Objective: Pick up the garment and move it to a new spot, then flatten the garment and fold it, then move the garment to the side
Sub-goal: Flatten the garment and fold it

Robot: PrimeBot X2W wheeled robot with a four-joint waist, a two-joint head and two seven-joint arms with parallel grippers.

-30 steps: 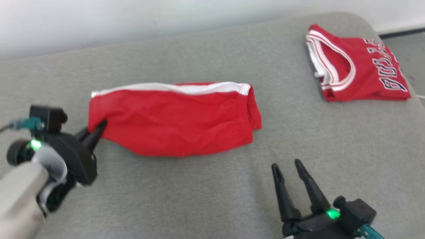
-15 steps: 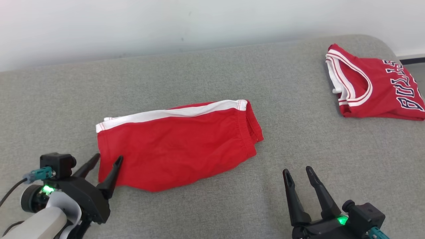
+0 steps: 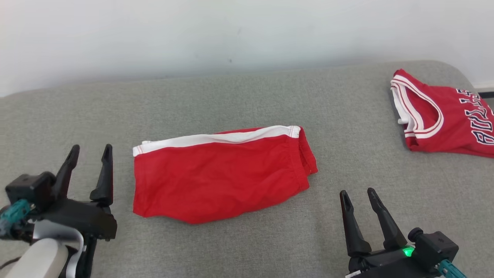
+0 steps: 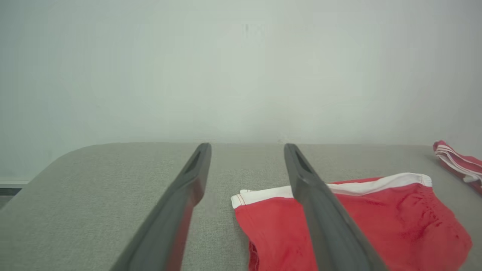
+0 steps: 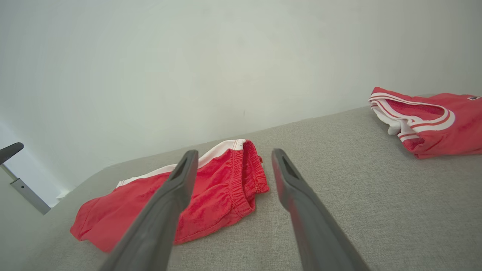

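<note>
Red shorts (image 3: 220, 173) lie folded on the grey cushion (image 3: 247, 96), just right of the left gripper (image 3: 90, 148) and far-left of the right gripper (image 3: 357, 192). Both grippers have their fingers spread, touching nothing.

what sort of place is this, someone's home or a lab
Probably an indoor room set up for clothes folding, home or lab unclear. A grey woven upholstered surface, like a sofa or bed, meets a plain white wall, with red fabric shorts and a red-and-white jersey lying on it.
</note>
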